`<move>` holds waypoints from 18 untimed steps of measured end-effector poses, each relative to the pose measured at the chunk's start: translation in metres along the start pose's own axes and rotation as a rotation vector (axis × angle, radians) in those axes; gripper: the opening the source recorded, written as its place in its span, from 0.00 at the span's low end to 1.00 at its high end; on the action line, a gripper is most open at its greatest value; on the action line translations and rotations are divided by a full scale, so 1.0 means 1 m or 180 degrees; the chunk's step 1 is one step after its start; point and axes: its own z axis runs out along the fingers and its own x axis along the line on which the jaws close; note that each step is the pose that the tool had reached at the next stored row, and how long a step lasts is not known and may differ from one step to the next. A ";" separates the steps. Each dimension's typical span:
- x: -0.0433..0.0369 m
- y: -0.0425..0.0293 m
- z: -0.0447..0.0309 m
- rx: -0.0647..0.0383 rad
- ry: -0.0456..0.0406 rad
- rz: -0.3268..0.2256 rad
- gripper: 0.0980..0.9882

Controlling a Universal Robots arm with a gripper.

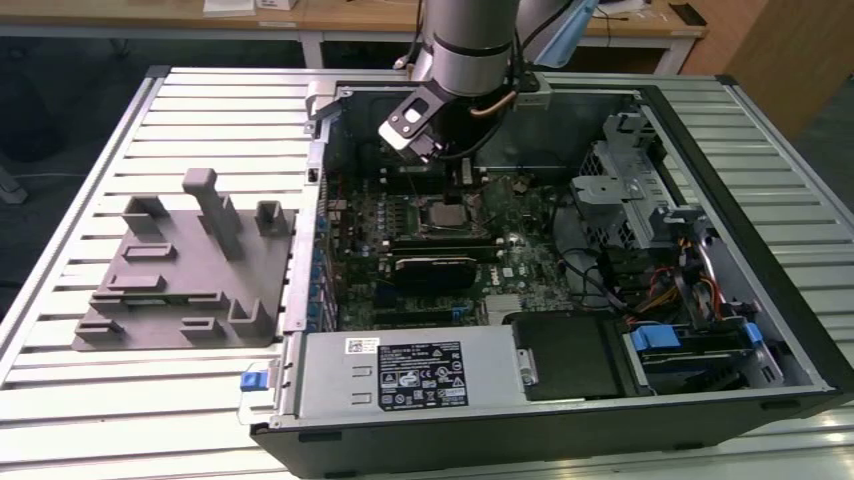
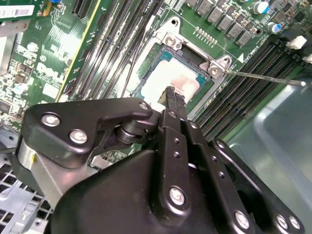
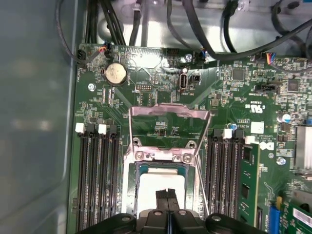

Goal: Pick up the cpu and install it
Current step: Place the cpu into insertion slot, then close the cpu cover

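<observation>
Gripper (image 2: 170, 91) sat right over the cpu (image 2: 163, 75) in both wrist views, fingers shut tight w/ nothing between them. The cpu lay flat in the socket (image 2: 171, 40) on the motherboard (image 2: 58, 63), inside the open pc case (image 1: 534, 435) on the tabletop (image 1: 80, 420). The hold-down frame (image 3: 168, 111) stood flipped up. Tips touching the lid or just above? We couldn't tell. We judged the chip light, stiff, slick on top and prob. fragile underneath, so best held by opposite edges.
</observation>
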 end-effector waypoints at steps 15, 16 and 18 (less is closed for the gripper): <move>-0.0002 0.0001 -0.0118 -0.0013 0.0000 0.0000 0.01; -0.0002 0.0001 -0.0118 -0.0013 0.0000 0.0000 0.01; -0.0003 0.0000 -0.0128 -0.0012 -0.0002 0.0000 0.01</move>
